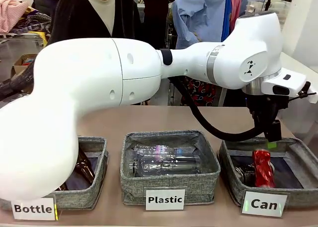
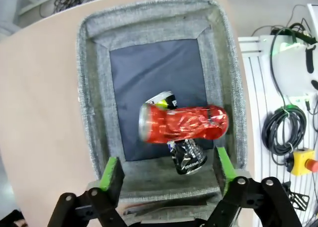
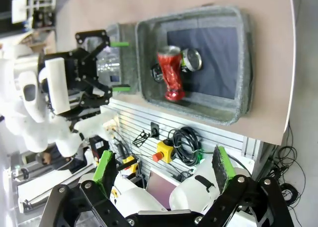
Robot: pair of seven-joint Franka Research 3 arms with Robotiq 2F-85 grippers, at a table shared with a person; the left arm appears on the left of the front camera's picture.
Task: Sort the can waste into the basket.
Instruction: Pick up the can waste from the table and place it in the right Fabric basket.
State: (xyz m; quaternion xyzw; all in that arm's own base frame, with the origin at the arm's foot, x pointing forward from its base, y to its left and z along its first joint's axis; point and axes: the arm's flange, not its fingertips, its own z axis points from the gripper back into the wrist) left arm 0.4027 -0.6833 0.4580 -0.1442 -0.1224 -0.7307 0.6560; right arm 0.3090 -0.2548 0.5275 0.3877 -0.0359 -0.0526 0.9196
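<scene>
- The left claw (image 2: 166, 173) is wide and holds nothing, right above the Can basket (image 2: 94, 88).
- The red can (image 2: 184, 123) lies inside, on the black can (image 2: 188, 155).
- The right claw (image 3: 164, 170) is wide too.
- Sorting looks done; next, lift away.

Even bright indoor light, soft shadows, wrist views bowed at edges

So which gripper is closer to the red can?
Left. The left gripper hangs open right above the red can; the right gripper sits open, off beside the table.
</scene>
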